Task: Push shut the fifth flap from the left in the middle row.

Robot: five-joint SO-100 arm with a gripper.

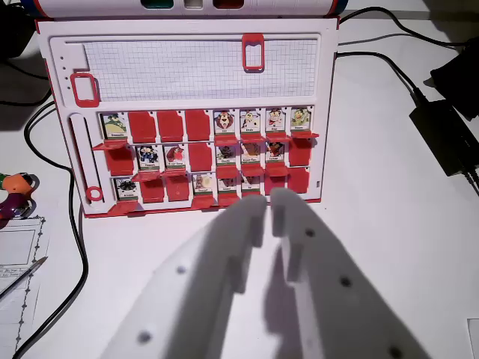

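White tool [268, 203], its jaws nearly closed on nothing, is seen poised just below the game board [187, 112], whose middle-row fifth flap [225, 154] awaits a forward push shut.

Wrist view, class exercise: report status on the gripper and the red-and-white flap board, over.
White plastic gripper nearly closed, holding nothing, low before the red-and-white flap board. Middle row's fifth flap open, picture showing. Nothing between gripper and board.
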